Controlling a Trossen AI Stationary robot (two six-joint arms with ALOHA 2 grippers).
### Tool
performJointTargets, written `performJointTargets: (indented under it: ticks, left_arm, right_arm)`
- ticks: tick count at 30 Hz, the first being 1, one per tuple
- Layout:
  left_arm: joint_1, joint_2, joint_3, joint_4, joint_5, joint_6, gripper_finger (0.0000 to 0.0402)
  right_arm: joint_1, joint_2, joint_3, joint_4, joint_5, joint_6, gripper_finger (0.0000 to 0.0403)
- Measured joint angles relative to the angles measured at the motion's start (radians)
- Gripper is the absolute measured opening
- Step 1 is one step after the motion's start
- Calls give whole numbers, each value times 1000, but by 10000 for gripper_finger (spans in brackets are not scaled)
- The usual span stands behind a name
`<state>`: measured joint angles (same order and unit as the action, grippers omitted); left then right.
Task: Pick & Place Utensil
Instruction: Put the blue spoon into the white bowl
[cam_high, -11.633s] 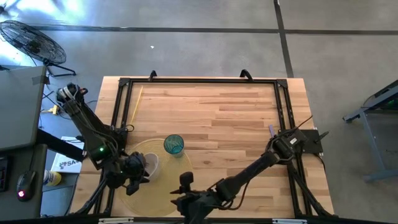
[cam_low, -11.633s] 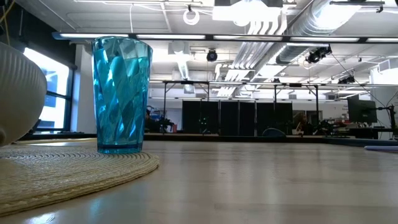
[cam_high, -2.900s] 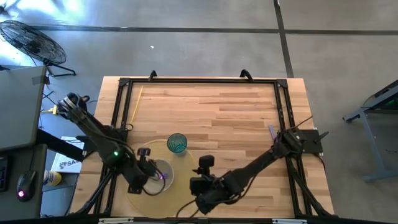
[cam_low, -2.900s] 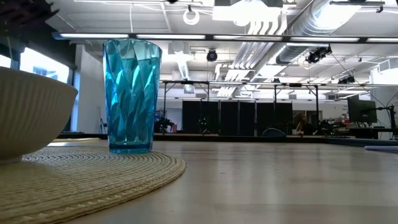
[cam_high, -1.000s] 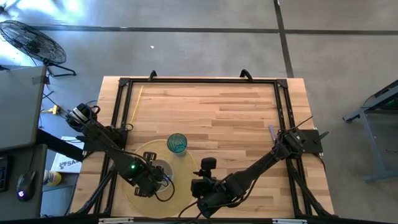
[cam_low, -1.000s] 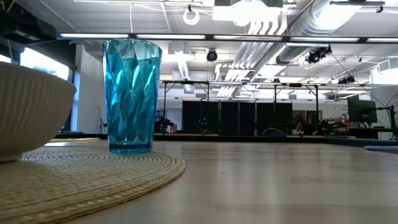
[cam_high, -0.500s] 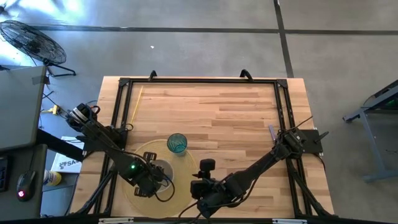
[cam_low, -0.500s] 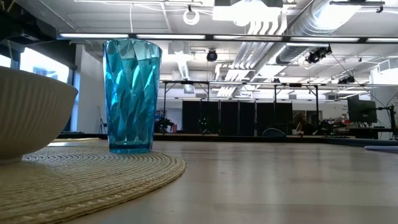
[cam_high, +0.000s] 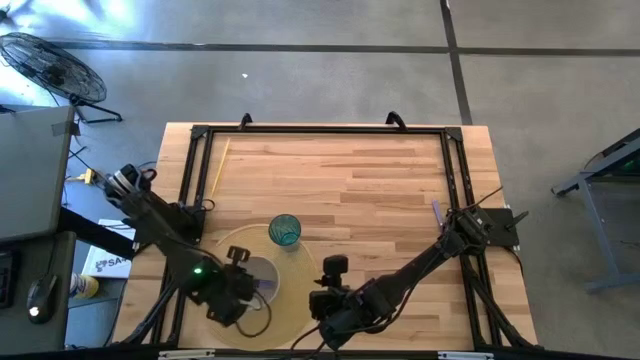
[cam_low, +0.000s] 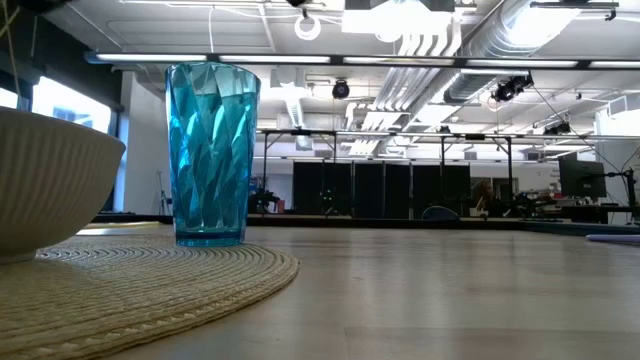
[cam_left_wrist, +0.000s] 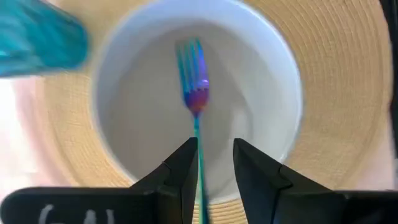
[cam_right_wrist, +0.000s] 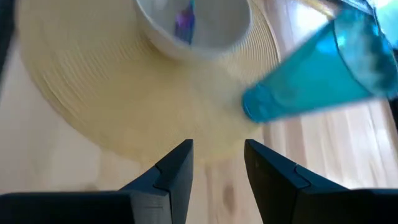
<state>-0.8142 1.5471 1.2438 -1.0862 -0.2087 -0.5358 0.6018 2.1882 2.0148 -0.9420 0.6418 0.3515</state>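
A white bowl (cam_high: 264, 270) sits on a round woven placemat (cam_high: 295, 300) at the near left, with a blue tumbler (cam_high: 284, 231) standing at the mat's far edge. A fork with a purple neck (cam_left_wrist: 194, 68) lies in the bowl, tines on its floor and handle running up toward its rim. My left gripper (cam_left_wrist: 214, 162) hangs open above the bowl, pointing down, a finger on either side of the fork's thin handle (cam_left_wrist: 198, 134). My right gripper (cam_right_wrist: 217, 155) hovers open over the mat's near right edge with nothing between its fingers. My left gripper stands open about the fork's handle (cam_left_wrist: 199, 149), which runs close along one finger (cam_left_wrist: 183, 168). Whether they touch, I cannot tell. The fork rests in the bowl.
The low view shows the tumbler (cam_low: 212, 155) upright on the mat (cam_low: 150, 285), with the bowl's ribbed wall (cam_low: 50, 190) at the left. A black frame (cam_high: 320, 130) rims the wooden table. Bare wood lies far and right of the mat.
My left gripper has stayed in nearly the same place. The fork's purple neck now shows in the bowl in the high view. Bowl and tumbler have stayed put.
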Motion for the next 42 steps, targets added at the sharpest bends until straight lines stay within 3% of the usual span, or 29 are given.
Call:
performJointTargets:
  ticks: [6, 12, 14, 17, 21, 25, 29, 32, 36, 42]
  left_arm:
    - [-68, -153, -50, -9, -223, -106, 97]
    - [-106, -314, -143, 4, -409, -218, 97]
    - [-103, -353, -175, 14, -454, -226, 97]
    - [-102, -389, -211, 21, -546, -229, 97]
    - [-96, -399, -230, 23, -688, -229, 97]
    - [-95, -401, -231, 19, -750, -228, 97]
    - [-95, -399, -231, 26, -744, -221, 97]
    - [-95, -397, -232, 39, -795, -218, 97]
    - [-95, -397, -232, 37, -860, -218, 97]
    - [-95, -397, -232, 39, -859, -217, 97]
  right_arm:
    - [-1, -12, 0, -256, 30, 151, 137]
    - [-24, -12, 0, -609, 63, 405, 137]
    - [-42, -19, -16, -629, 76, 455, 137]
    - [-75, -89, -111, -586, 78, 438, 137]
    - [-140, -228, -328, -620, 33, 569, 137]
    - [-225, -429, -598, -509, -84, 637, 137]
    - [-356, -605, -841, -392, -284, 699, 137]
    - [-492, -706, -978, -352, -435, 703, 137]
    - [-680, -773, -1100, -312, -581, 586, 137]
    - [-903, -758, -1187, -229, -695, 330, 137]
